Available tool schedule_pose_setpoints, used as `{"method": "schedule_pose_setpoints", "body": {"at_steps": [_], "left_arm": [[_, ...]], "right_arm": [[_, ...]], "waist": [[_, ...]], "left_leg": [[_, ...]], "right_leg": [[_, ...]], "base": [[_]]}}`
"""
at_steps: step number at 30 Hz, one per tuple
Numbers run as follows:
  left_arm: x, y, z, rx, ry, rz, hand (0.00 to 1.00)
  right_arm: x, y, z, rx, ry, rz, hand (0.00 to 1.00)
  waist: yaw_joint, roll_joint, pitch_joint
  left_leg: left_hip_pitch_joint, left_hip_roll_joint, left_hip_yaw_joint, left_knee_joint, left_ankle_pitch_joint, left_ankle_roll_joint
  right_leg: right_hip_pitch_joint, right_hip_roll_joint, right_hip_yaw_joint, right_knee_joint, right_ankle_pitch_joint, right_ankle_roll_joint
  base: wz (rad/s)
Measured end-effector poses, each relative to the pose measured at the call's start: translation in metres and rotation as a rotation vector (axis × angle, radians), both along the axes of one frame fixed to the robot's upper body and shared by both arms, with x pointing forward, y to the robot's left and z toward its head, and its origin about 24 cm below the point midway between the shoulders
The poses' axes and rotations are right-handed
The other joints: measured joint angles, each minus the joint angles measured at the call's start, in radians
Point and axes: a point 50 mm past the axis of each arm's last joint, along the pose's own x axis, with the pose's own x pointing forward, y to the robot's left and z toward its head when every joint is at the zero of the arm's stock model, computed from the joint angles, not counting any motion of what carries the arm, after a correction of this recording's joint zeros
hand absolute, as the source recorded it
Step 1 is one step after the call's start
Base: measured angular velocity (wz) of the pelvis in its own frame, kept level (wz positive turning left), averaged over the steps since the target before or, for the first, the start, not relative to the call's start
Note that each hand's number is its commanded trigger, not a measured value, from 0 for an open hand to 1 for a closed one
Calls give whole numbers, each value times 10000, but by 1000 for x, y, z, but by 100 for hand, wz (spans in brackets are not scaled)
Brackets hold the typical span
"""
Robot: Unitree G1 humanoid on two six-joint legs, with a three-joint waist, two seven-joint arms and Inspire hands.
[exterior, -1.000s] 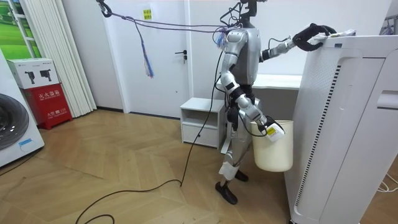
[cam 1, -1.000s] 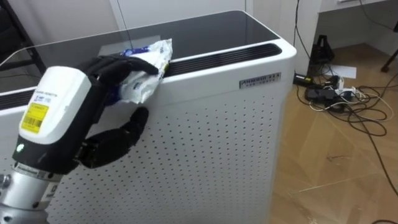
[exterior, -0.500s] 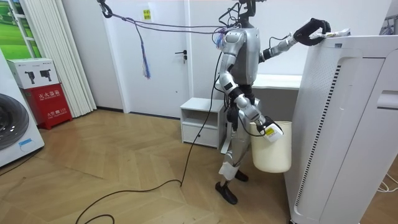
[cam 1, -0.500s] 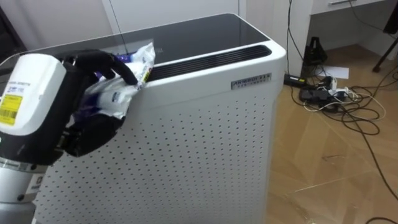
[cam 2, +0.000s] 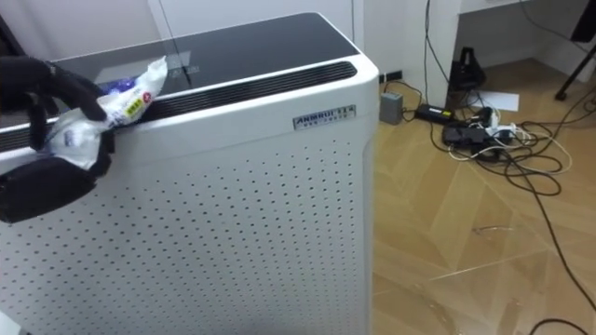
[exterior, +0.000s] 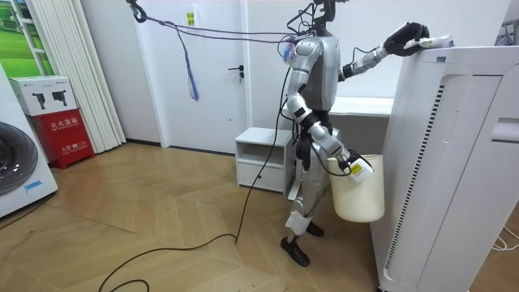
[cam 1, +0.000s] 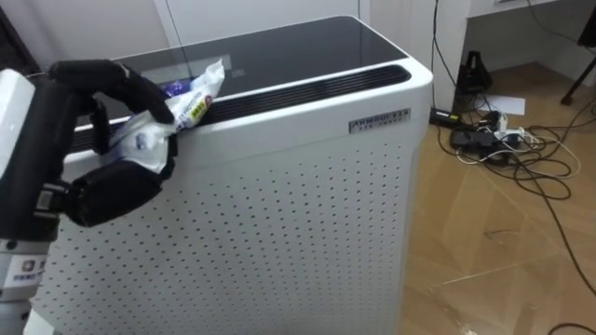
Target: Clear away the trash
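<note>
A crumpled white and blue wrapper (cam 1: 179, 110) lies at the near edge of the top of a tall white perforated appliance (cam 1: 307, 195). My left hand (cam 1: 107, 191) is shut on the wrapper's near end, fingers curled over it from above and thumb below. In the right eye view the wrapper (cam 2: 121, 104) and the left hand (cam 2: 37, 186) sit at the far left. In the room view I stand beside the appliance (exterior: 454, 162), left hand (exterior: 405, 36) raised to its top edge. My right hand (exterior: 345, 165) is low at the rim of a white bucket (exterior: 357, 195).
Tangled cables and a power strip (cam 1: 494, 140) lie on the wooden floor right of the appliance, next to a sheet of paper (cam 1: 507, 104). Behind me stand a low white cabinet (exterior: 263, 158), a red box (exterior: 61, 134) and a washing machine (exterior: 16, 170).
My left hand has closed tighter on the wrapper and drawn it leftward towards the appliance's edge, rising slightly. The head camera has shifted a little.
</note>
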Motion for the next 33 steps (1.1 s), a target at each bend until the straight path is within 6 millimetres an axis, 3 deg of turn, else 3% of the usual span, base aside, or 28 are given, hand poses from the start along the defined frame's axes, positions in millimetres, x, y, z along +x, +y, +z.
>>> {"method": "schedule_pose_setpoints", "body": {"at_steps": [6, 8, 12, 17, 20, 24, 29, 33], "left_arm": [[0, -8, -8, -3113, 492, -2185, 100], [0, -15, -8, -3731, 507, -3091, 100], [0, -31, -12, -4865, 936, -4900, 100], [-3, -73, -47, -4998, 3872, -7613, 100], [-9, -86, -56, -4399, 4826, -8812, 100], [-11, -90, -56, -4334, 5095, -9883, 100], [-10, -95, -51, -4077, 5172, -11242, 100], [-9, -93, -61, -4047, 5703, -11432, 100]], "right_arm": [[1, 8, -1, 241, -19, 78, 100], [1, 12, -3, 307, 0, 65, 100], [2, 16, -4, 334, -43, 58, 100], [13, 26, -2, 347, -267, 392, 100], [14, 28, -1, 320, -276, 543, 100], [24, 30, -1, 283, -370, 534, 100], [27, 32, -4, 183, -331, 370, 100], [25, 30, -7, 23, -182, 133, 100]], "waist": [[-7, -236, 12], [5, -410, 6], [26, -467, 18], [-55, -417, 71], [-83, -377, 100], [-35, -298, 169], [51, -246, 193], [63, -205, 215]], "left_leg": [[-44, -46, -92, 3, 0, 0], [-97, -73, -104, 47, 0, 0], [-147, -95, -78, 103, -7, 12], [-433, -32, -75, 188, -16, 26], [-699, 28, -37, 336, -17, 13], [-1058, 79, -29, 483, -6, -20], [-1372, 99, -12, 608, 14, -52], [-1537, 102, 16, 877, 10, -57]], "right_leg": [[-35, -74, -41, -37, -24, 39], [-32, -93, -95, -33, -40, 61], [-40, -86, -196, -39, -18, 95], [-219, -31, -179, 49, 67, 23], [-517, 3, -180, 151, 82, -8], [-833, -9, -171, 190, 112, -84], [-1049, -8, -227, 202, 124, -125], [-1058, -53, -396, 226, 125, -141]], "base": [[3], [8], [11], [-2], [-2], [0], [1], [6]]}}
